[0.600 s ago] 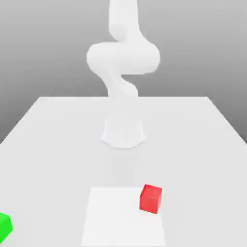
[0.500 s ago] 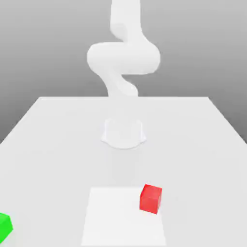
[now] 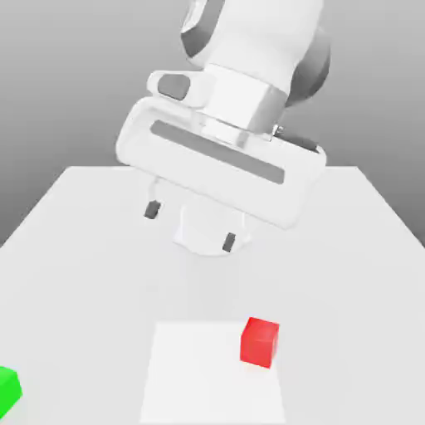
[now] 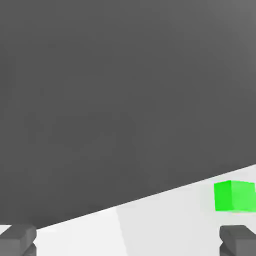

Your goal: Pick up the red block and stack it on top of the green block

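Jaws wide, the gripper has swung into view above the table.

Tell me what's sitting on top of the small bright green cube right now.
Nothing is stacked on the small bright green cube; its visible top is bare. The small matte red cube sits apart on the white table. In the exterior view the picture's edge cuts off part of the green cube.

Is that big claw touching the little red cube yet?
Apart. In the exterior view the open gripper hangs well above the table, with bare tabletop between it and the red cube.
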